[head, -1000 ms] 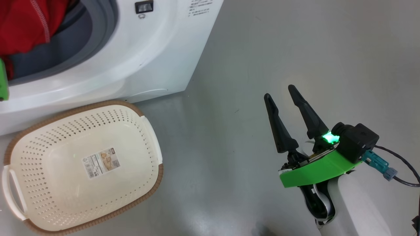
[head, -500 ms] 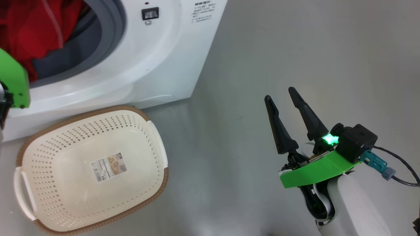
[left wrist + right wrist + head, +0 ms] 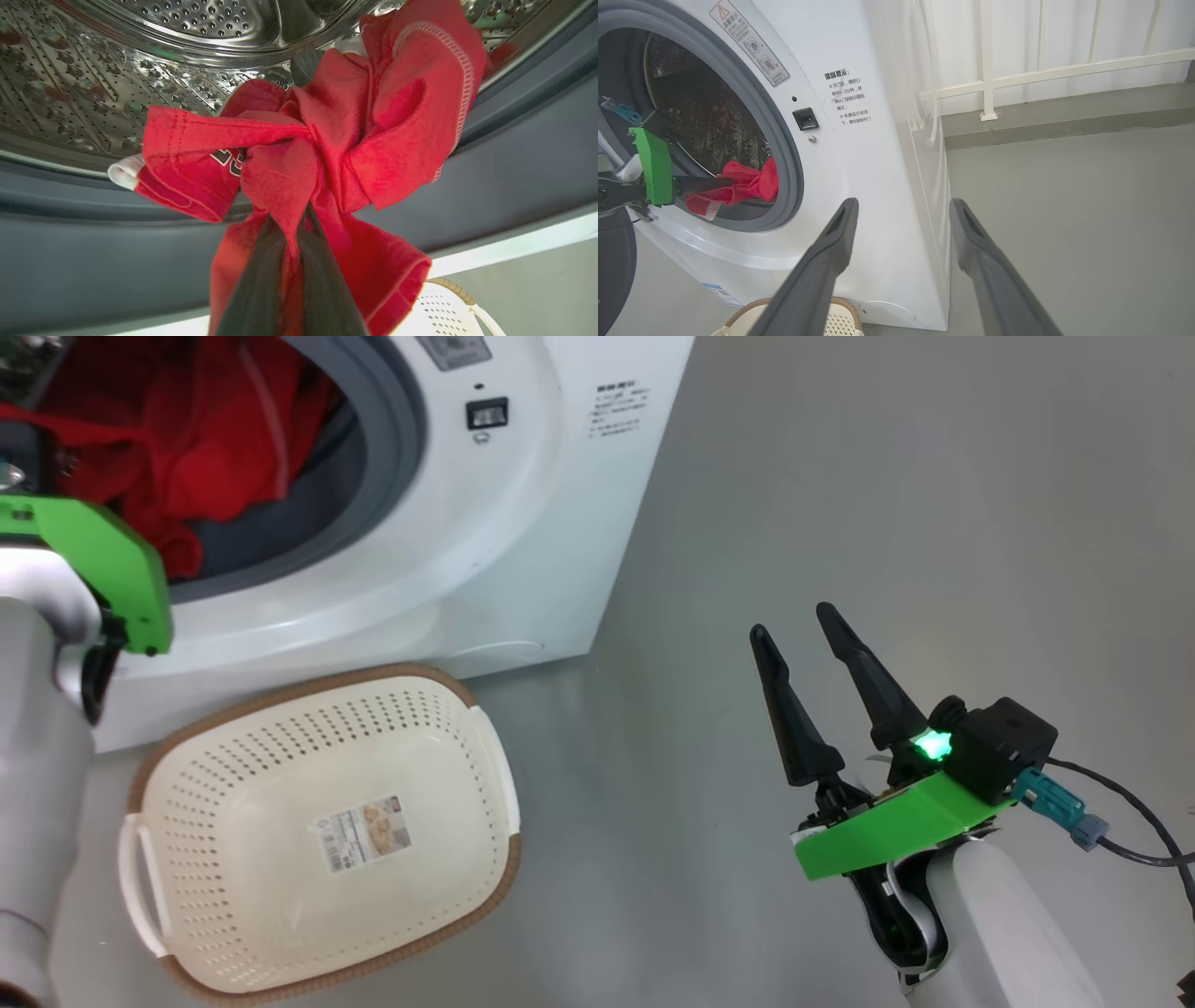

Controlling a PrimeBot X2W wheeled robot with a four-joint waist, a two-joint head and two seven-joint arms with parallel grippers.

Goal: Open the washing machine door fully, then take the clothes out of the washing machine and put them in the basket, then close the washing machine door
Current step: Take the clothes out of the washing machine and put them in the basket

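Observation:
The white washing machine [image 3: 523,523] stands with its round opening uncovered, and the red clothes [image 3: 196,457] lie at the grey gasket. In the left wrist view my left gripper [image 3: 295,224] is shut on a bunched fold of the red clothes [image 3: 336,140], held at the drum's mouth over the gasket [image 3: 514,154]. The right wrist view shows that left gripper [image 3: 714,183] gripping the clothes [image 3: 747,186] from the side. My right gripper [image 3: 794,623] hovers open over the floor, holding nothing. The cream basket [image 3: 317,831] sits on the floor below the opening. A black curved edge of the door [image 3: 612,275] shows at the lower left.
Grey floor [image 3: 840,476] stretches to the right of the machine. A white railing [image 3: 1017,70] and a low kerb run behind it. My left forearm [image 3: 37,756] rises beside the basket's left handle.
The head view has shifted, so the machine and basket sit further right and lower. My left arm with its green bracket shows more at the left edge. The right gripper keeps its pose.

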